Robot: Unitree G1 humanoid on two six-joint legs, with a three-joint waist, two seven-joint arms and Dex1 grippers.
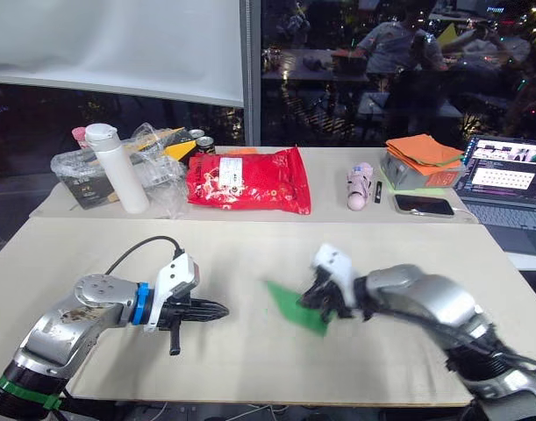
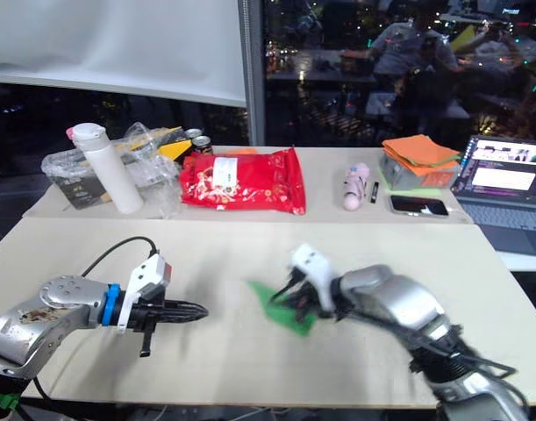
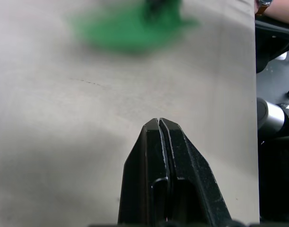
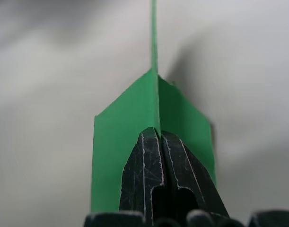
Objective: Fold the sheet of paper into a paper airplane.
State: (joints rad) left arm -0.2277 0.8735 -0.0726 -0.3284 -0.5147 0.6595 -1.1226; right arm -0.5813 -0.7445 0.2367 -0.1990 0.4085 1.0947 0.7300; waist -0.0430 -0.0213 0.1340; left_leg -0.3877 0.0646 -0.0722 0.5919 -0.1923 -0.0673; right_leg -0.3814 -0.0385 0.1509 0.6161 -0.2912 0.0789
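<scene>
Plain green paper (image 1: 296,307) — black claws (image 1: 217,310)

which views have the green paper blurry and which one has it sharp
Left wrist view: the paper airplane is a soft out-of-focus green smear. Eye views: it and the right hand are motion-blurred. Right wrist view: sharp near the fingertips, softening toward the far tip.

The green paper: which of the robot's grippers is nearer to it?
Right. The right gripper is shut on the green paper; the left gripper, shut, points at it from farther off.
</scene>
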